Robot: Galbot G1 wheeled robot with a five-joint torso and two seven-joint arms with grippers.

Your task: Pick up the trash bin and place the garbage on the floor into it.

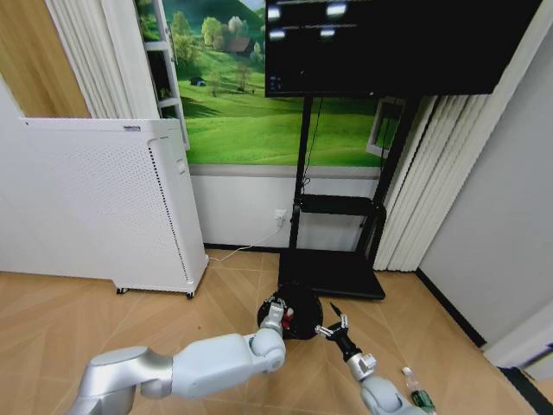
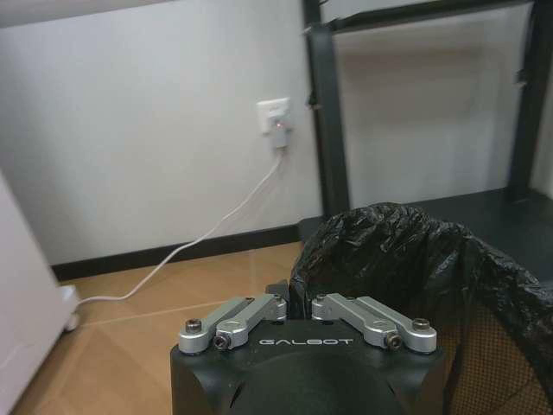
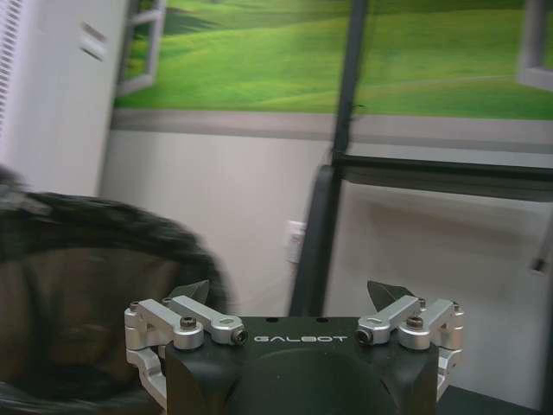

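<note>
step: bin held, litter being loaded | left gripper (image 1: 278,313) clamped on the rim of the trash bin (image 1: 298,309) | right gripper (image 1: 333,325) spread wide, empty, just beside bin | bottle (image 1: 417,391) on floor behind right gripper | next, likely: reach back for bottle

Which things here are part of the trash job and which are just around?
Job:
bin, held at its rim by left gripper
red litter inside bin
bottle on floor
right gripper, jaws open, beside bin

Around:
white appliance
TV stand
wall socket
</note>
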